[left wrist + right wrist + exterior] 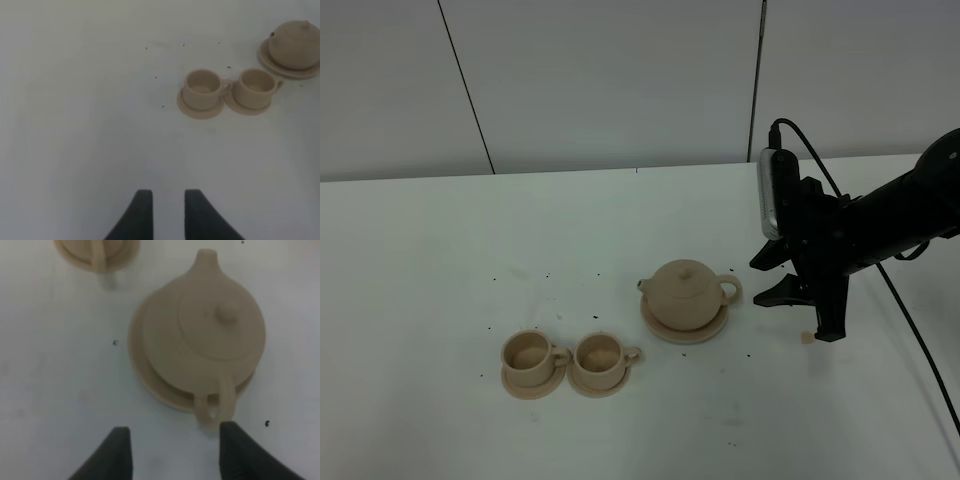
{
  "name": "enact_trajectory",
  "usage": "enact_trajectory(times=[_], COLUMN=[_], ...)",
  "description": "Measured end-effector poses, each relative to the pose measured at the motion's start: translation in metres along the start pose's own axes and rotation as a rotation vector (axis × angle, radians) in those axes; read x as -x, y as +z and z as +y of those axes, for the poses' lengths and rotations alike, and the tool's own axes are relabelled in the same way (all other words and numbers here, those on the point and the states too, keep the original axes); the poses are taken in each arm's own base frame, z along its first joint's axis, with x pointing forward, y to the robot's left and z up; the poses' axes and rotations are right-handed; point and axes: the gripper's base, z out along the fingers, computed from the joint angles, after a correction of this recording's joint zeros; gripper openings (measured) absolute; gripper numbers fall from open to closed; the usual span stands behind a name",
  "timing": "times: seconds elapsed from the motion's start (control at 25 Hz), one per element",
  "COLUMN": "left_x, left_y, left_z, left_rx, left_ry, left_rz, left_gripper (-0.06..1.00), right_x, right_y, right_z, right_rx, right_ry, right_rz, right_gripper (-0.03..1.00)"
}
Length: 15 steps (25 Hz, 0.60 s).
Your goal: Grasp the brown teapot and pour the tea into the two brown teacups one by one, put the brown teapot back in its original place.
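Note:
The brown teapot (685, 292) stands on its wide saucer, the original place (665, 330), right of the table's middle, spout left and loop handle right. The two brown teacups (530, 352) (600, 354) sit on small saucers to its front left. My right gripper (798, 312) hovers open just right of the handle, holding nothing. In the right wrist view the teapot (210, 335) fills the middle and its handle (216, 410) lies close to one finger of the right gripper (175, 437). The left gripper (168, 200) shows a narrow empty gap, far from the cups (202, 89) (255, 86).
Small dark specks are scattered over the white table (440, 280) around the tea set. The right arm's black cable (910, 310) trails toward the front right. A grey panelled wall (610, 80) rises behind the table's back edge.

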Motion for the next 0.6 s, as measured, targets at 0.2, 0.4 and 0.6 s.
enact_trajectory(times=[0.2,0.4,0.6], left_x=[0.000,0.000,0.000], left_y=[0.000,0.000,0.000], left_z=[0.000,0.000,0.000], left_rx=[0.000,0.000,0.000], left_ry=[0.001,0.001,0.001], left_rz=[0.000,0.000,0.000], left_gripper=[0.23,0.23,0.23], right_x=[0.000,-0.003,-0.009], right_y=[0.006,0.016,0.029], right_z=[-0.014,-0.024,-0.028], right_rx=[-0.024,-0.025,-0.015], right_ry=[-0.012,-0.007,0.008], right_rz=[-0.005,-0.013,-0.017], right_gripper=[0.39,0.37,0.37])
